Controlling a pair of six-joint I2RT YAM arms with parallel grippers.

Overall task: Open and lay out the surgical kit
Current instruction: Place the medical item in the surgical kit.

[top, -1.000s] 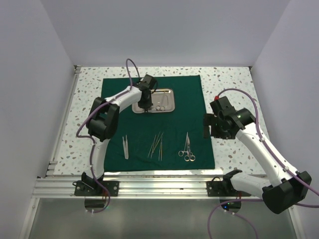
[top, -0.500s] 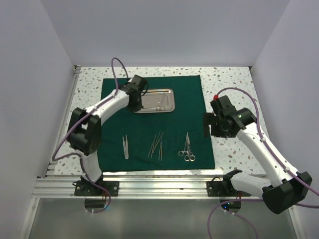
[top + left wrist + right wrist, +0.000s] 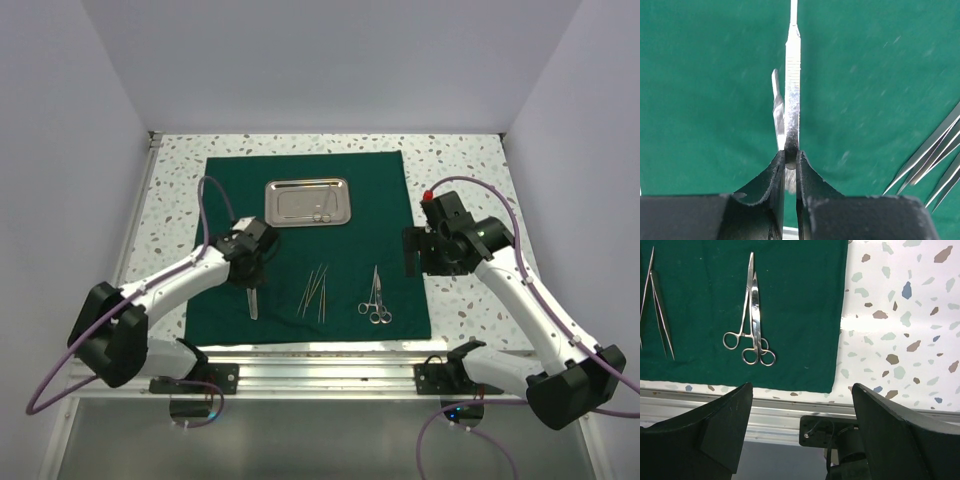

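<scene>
Pinching a slim steel instrument point(image 3: 792, 75), left gripper point(image 3: 788, 160); right gripper point(image 3: 801, 390) agape.

The flat steel instrument point(image 3: 792, 75) pinched in the left gripper point(image 3: 791, 155) runs ahead past the top edge, tip unseen; the tweezers point(image 3: 922, 150) to its right are cut off too.

The drape point(image 3: 370, 200) is matt green woven cloth, the tray point(image 3: 290, 206), scissors point(image 3: 752, 310) and slim flat instrument point(image 3: 792, 75) are polished bright metal, the bench point(image 3: 460, 160) is smooth speckled terrazzo, and the left gripper point(image 3: 791, 157) is matt black plastic.
</scene>
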